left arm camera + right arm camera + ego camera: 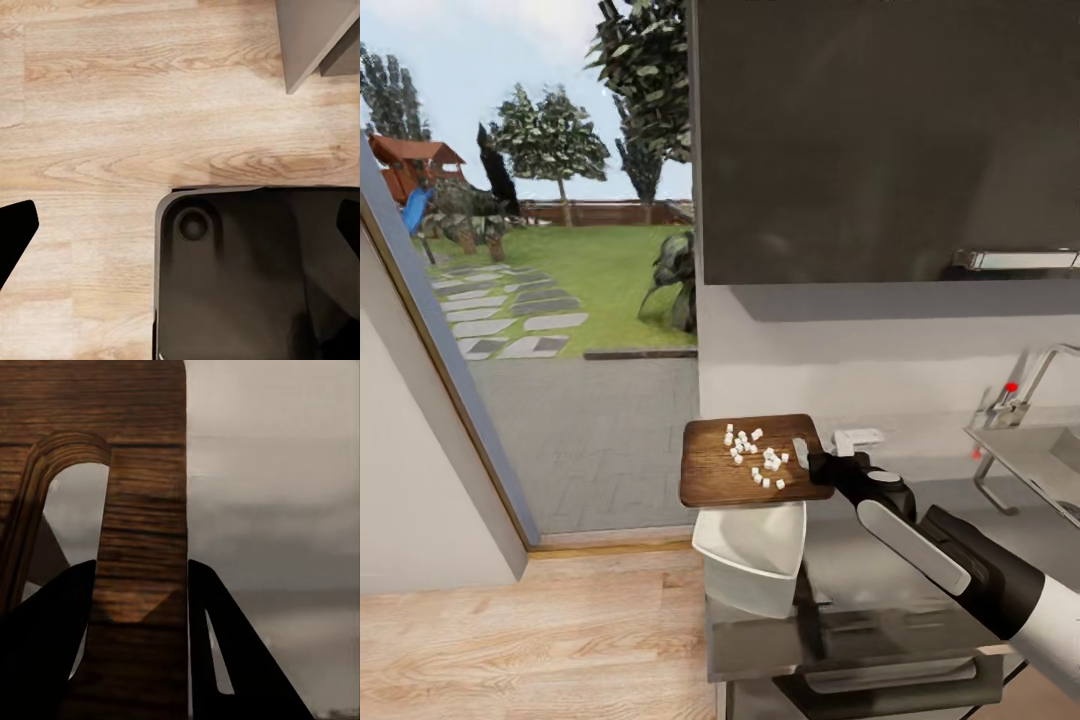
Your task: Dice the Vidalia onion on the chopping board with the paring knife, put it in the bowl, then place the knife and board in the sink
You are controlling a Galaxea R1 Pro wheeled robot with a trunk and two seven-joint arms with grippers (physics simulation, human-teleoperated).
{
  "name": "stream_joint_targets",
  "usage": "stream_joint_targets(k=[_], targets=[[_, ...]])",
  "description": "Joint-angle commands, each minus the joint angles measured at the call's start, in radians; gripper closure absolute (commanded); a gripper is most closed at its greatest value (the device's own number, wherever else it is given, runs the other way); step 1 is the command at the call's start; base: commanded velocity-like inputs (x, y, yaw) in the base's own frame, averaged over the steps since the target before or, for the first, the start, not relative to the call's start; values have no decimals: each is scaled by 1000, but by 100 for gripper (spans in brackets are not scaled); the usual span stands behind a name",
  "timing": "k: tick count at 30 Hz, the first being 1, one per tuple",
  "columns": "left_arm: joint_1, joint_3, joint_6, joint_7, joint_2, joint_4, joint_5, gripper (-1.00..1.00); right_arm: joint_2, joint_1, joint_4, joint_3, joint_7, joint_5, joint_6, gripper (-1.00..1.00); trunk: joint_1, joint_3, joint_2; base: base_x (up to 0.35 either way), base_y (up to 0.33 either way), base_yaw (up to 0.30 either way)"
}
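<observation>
The brown chopping board hangs level in the air, with several small pale bits of diced Vidalia onion scattered on it. My right gripper is shut on the board's right short edge. In the right wrist view its fingers clamp the wooden strip beside the slot handle of the board. Directly under the board the white bowl stands at the left end of the grey countertop. The sink lies far right. The paring knife is out of view. My left gripper is open over the floor.
A chrome tap with a red knob rises behind the sink. A dark wall cabinet hangs above the counter. Left of the counter are wooden floor and a glass opening onto a garden. The left wrist view looks down on my dark base.
</observation>
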Motion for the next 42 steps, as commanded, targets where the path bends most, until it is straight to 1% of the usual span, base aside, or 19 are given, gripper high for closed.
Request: stream_joint_targets(k=[1, 3, 7, 30, 35, 37, 38, 42], targets=[[0, -8, -1, 10, 1, -2, 3, -100, 4, -2, -1, 2, -7, 2, 5, 100, 1, -2, -2, 0, 0, 0], [0, -8, -1, 10, 1, -2, 3, -100, 10, -2, -2, 2, 4, 2, 5, 100, 1, -2, -2, 0, 0, 0], [0, -9, -1, 10, 1, -2, 3, -100, 11, -2, -1, 2, 22, 3, 4, 100, 1, -2, -2, 0, 0, 0], [0, -8, -1, 10, 1, 2, 3, -100, 9, -2, 3, 0, 35, 9, -7, 100, 1, -2, -2, 0, 0, 0], [0, -8, -1, 10, 1, 2, 3, -100, 9, -2, 18, 0, 37, 9, -14, 100, 1, -2, -2, 0, 0, 0], [0, -8, -1, 10, 1, 2, 3, -100, 9, -2, 25, 0, 51, 9, -21, 100, 1, -2, -2, 0, 0, 0], [0, -8, -1, 10, 0, 2, 3, -100, 9, -2, 36, 0, 78, 9, -25, 100, 1, -2, -2, 0, 0, 0], [0, -8, -1, 10, 1, 2, 3, -100, 9, -2, 65, -1, 137, 10, -27, 100, 1, -2, -2, 0, 0, 0]])
